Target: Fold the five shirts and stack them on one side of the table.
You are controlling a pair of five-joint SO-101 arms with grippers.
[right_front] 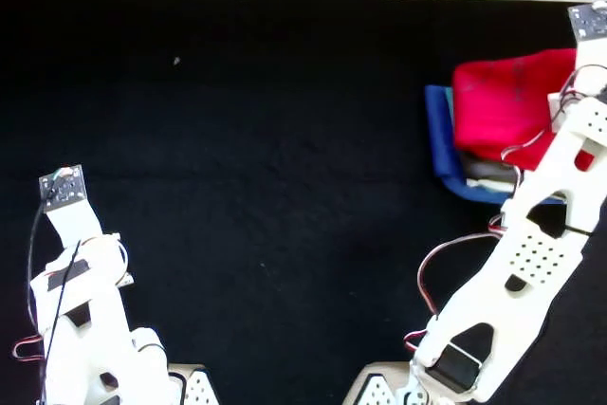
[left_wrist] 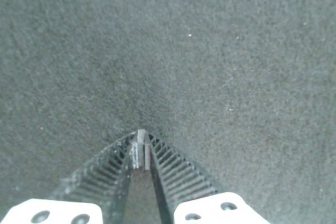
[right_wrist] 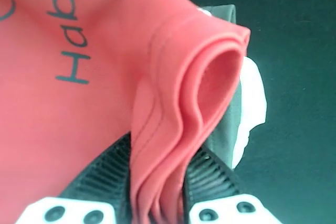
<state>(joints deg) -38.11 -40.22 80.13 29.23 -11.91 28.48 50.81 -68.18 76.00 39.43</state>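
Atop the stack [right_front: 446,144], the red shirt [right_wrist: 79,77], clamped by the right gripper [right_wrist: 163,148], should be released flat; the left gripper [left_wrist: 140,141] is closed, empty.

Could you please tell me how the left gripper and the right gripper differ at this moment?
The left gripper is shut on nothing; the right gripper is shut on a fold of the red shirt. The left gripper is over bare black table; the right gripper is at the shirt stack. Both have ribbed black fingers.

Folded red shirt [right_front: 501,106] tops the shirt stack [right_front: 479,177].
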